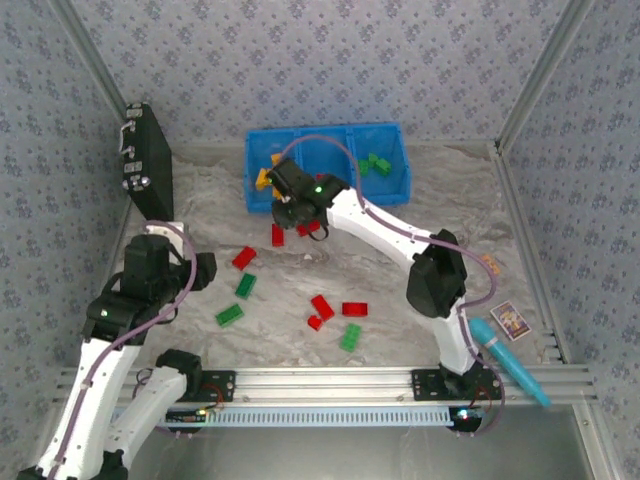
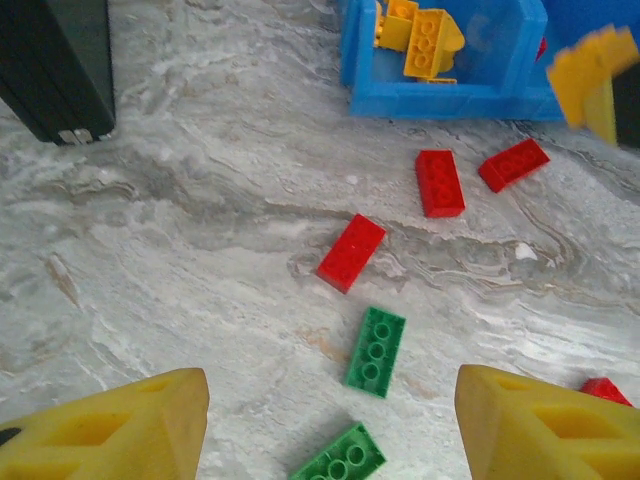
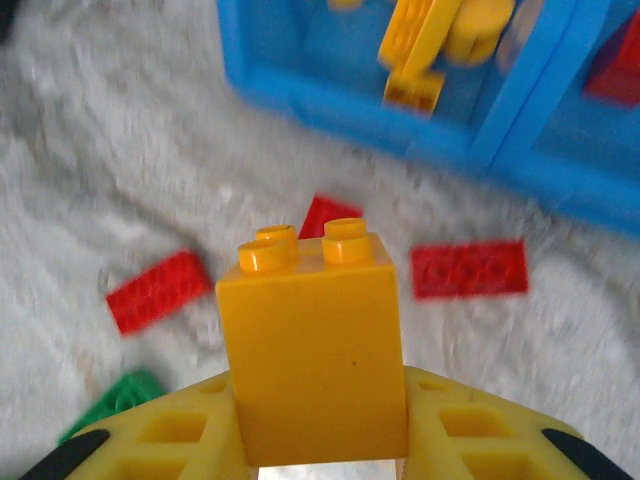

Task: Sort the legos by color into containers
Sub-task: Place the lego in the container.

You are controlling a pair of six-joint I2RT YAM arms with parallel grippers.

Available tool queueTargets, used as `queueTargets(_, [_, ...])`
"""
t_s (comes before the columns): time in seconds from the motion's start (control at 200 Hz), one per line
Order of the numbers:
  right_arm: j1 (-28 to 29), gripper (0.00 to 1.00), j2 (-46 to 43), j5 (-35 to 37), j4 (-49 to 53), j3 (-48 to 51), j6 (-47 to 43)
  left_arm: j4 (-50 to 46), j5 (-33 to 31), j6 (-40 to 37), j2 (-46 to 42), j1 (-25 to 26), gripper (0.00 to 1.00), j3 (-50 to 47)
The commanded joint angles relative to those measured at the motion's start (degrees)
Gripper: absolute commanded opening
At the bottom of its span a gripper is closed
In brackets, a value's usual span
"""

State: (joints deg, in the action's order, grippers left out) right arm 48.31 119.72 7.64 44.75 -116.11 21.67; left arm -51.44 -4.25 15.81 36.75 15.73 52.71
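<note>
Pinching an orange-yellow brick (image 3: 315, 350) between its yellow fingers (image 3: 150, 440), the right gripper (image 3: 315, 445) hangs above the table (image 1: 430, 200) just short of the blue bin (image 1: 395, 150)'s near wall. The brick stands upright, smooth-sided and glossy, with four round studs on top. The bin is a hard plastic rectangle split into three square compartments. Orange-yellow bricks (image 2: 420, 35) lie heaped in the left one and green bricks (image 1: 375, 163) in the right one. The middle one is largely hidden by the right arm (image 1: 380, 228) in the top view, though a red shape (image 3: 615, 60), probably a brick, shows there from the right wrist.

Between the bin and the arm bases, loose red and green bricks lie scattered flat on the table, all low rectangles with studded tops. Two red ones (image 2: 440, 182) lie near the bin's wall, close by the right gripper. The left gripper (image 2: 330, 400) hovers well above the left part of this scatter, its jaws spread wide with nothing between them. A green brick (image 2: 376, 350) lies just ahead of the gap and a red brick (image 2: 351, 252) just beyond it.

A black hard case (image 1: 147, 160) with metal latches stands on edge at the far left, apart from the bin. At the right edge a cyan tube (image 1: 510, 362) and a small printed card (image 1: 510, 320) lie beside each other. The table top is pale grey, marbled and matte.
</note>
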Motion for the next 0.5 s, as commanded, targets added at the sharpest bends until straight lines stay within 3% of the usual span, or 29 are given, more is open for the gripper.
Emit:
queueTargets(0.0, [-1.72,0.36,5.92,1.79,0.47,-8.27,-4.61,0.95,3.69,3.13,-0.39,-0.37,0.66,-1.17])
queueTargets(0.245, [-5.22,0.36,17.88,-0.55,-0.19,-23.61,-5.97,4.70,8.91,13.82,0.16,-0.35,0.66,-9.86])
queueTargets(0.495, [-6.90,0.41,26.84,-3.06,-1.44,-34.14,-8.47,8.86,10.12,17.94,1.80,-0.09,0.68,-16.15])
